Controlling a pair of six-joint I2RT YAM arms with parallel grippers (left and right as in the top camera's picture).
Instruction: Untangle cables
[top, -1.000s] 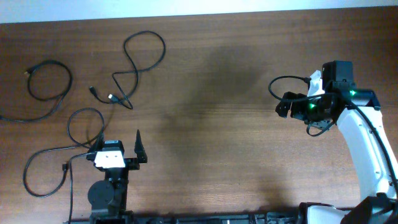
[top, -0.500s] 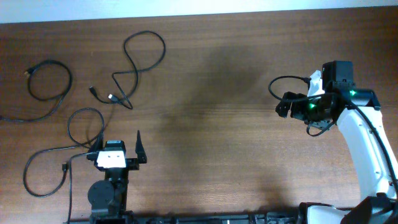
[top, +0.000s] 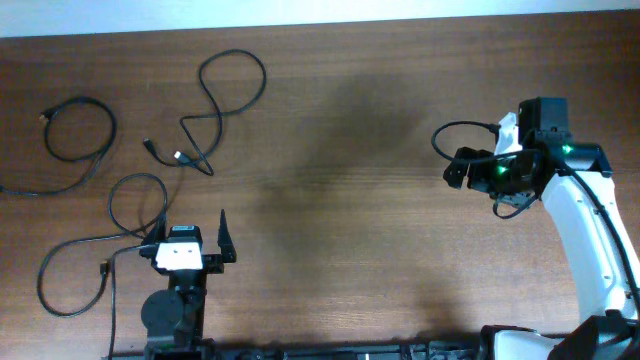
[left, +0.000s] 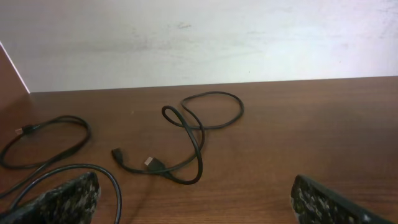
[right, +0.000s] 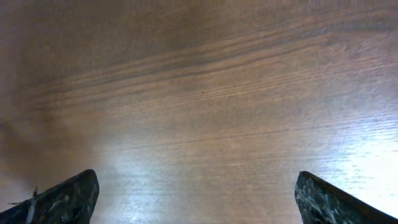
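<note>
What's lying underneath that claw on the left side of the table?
A black cable runs in under the left gripper on its left side; otherwise bare table shows between its open fingers. The cable's path beneath the gripper body is hidden.

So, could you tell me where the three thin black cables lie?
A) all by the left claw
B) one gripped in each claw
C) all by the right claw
A: the three thin black cables all lie by the open left claw; the right claw hangs far off over the brown wooden table.
</note>
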